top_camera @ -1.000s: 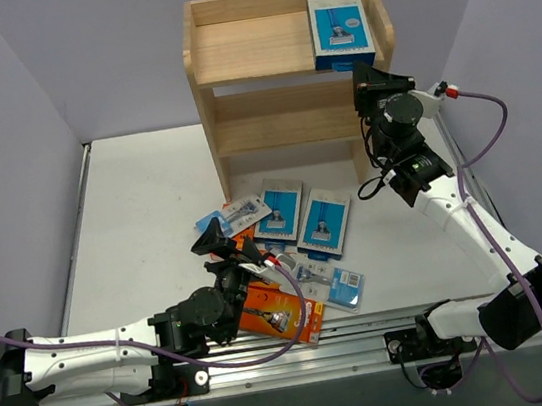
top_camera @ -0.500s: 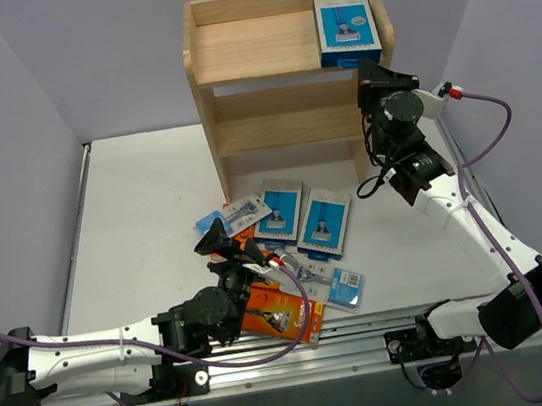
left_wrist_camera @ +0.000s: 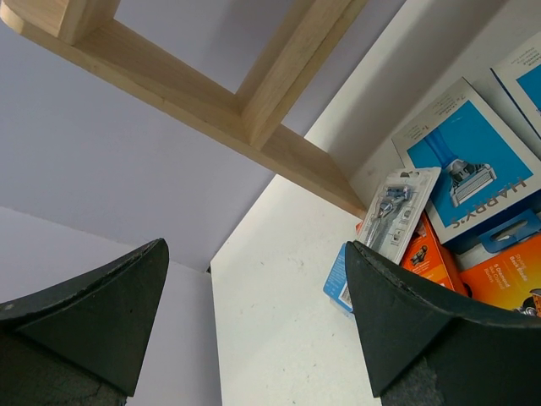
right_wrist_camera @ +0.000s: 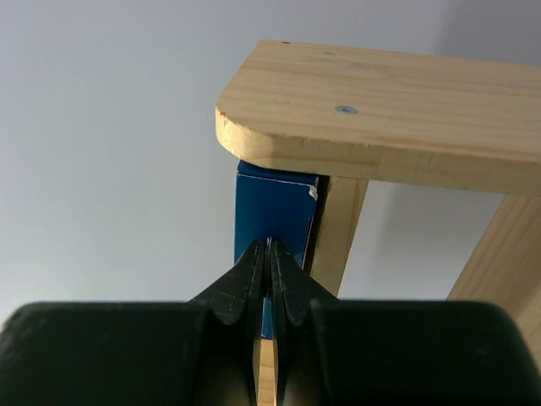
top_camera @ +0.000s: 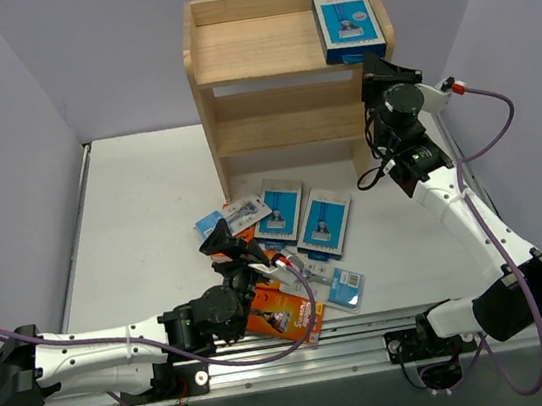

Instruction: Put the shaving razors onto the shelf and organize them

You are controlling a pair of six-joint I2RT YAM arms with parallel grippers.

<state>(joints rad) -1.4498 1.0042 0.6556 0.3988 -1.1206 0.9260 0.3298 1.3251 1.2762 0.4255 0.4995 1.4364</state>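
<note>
Evidently the right jaws were clenched tip to tip with nothing between them, their points set at the near edge of the blue box (top_camera: 349, 25) lying at the right end of the shelf's (top_camera: 249, 49) top tier. Closed like that, they seemed meant for nudging the box square against the side panel rather than carrying it. The left jaws stood spread wide and empty, high over the left end of the heap on the tabletop (top_camera: 141, 211), probably readied for the next pick. Below them lay the remaining razor packs: a clear blister card (top_camera: 242, 210), two blue-and-white boxes (top_camera: 278, 209) side by side, an orange box (top_camera: 281, 313) nearest the arm bases, and small blue-labelled cards (top_camera: 344, 289) to its right. The two lower tiers looked bare. Only the overhead view gave this layout, and it showed the right tips at the box's near edge. The right wrist view showed them pressed shut at a narrow blue side of the box, just under the shelf's rounded wooden corner. The left wrist view, tilted up, showed the wide gap, the blister card overlapping an orange pack, and printing on a blue box.
</note>
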